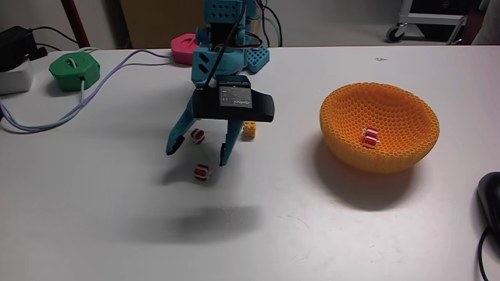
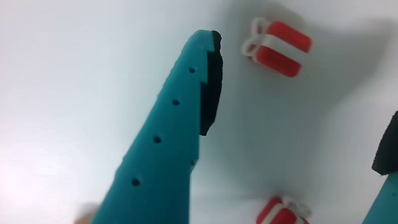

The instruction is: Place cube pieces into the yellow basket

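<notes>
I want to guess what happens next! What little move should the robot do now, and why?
Probably lower the open gripper straight down. A striped cube sits on the table between its fingers, not yet touched, so dropping lets them close around it. One cube already lies in the yellow basket.

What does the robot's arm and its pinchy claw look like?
The arm is made of teal-blue plastic dotted with small round holes. A black box with a small pale label sits above the gripper, and a dark cable runs down to it. The gripper has two long, pointed teal fingers, each with a black pad on its inner side.
</notes>
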Tool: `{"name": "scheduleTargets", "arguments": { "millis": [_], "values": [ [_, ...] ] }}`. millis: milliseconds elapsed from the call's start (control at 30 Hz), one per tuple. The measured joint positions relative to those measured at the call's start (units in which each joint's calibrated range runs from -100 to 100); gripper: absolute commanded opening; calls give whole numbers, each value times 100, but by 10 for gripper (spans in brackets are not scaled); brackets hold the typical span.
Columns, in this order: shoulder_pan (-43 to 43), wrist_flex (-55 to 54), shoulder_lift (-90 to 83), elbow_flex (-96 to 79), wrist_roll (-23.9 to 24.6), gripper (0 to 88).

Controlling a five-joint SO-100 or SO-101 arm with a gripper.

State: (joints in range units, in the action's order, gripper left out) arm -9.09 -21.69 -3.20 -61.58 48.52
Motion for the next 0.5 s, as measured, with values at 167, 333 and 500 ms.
{"name": "scheduleTargets", "arguments": {
  "millis": [167, 333, 500],
  "values": [
    [0, 0, 216, 0, 0, 384],
    [19, -111, 443, 0, -49, 237],
    [-68, -177, 708, 128, -137, 136]
  ]
}}
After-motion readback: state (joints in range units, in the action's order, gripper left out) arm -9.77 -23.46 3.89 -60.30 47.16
